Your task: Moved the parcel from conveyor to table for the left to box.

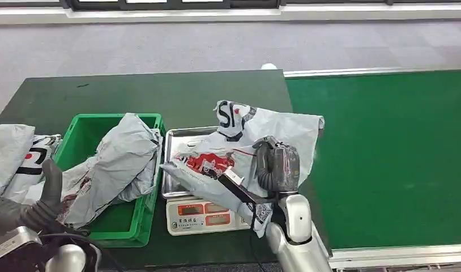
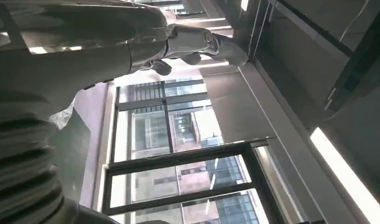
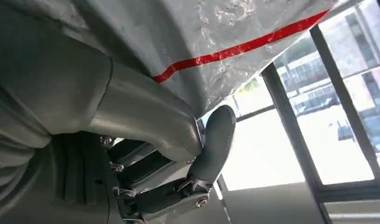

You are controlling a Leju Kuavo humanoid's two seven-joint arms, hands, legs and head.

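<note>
The right hand (image 1: 276,165) is reaching over the steel tray of a weighing scale (image 1: 208,215) that is sitting near the front edge of the dark green worktop (image 1: 160,93), close to its right edge. The hand is gripping a grey plastic parcel (image 1: 273,127) with red and black print; the parcel is draping across the scale's tray and spilling past it toward the worktop's right edge, beside the bright green conveyor (image 1: 387,158). In the right wrist view the parcel (image 3: 202,32), with a red stripe across it, is lying over the top of the hand (image 3: 146,158), and the thumb is pressing up against the film while the darker fingers (image 3: 137,168) are curling in below, so the fingers are clamping on the parcel.

Just left of the scale, a green box (image 1: 84,127) is standing near the front edge, with another crumpled grey parcel (image 1: 118,164) lying in it and leaning over its right wall. More grey bags (image 1: 13,156) are lying at the worktop's left edge.

The left hand (image 1: 50,195) is hovering at the front-left corner beside the box, one dark finger pointing up. In the left wrist view its fingers (image 2: 197,44) are showing slightly curled and spread, holding nothing.
</note>
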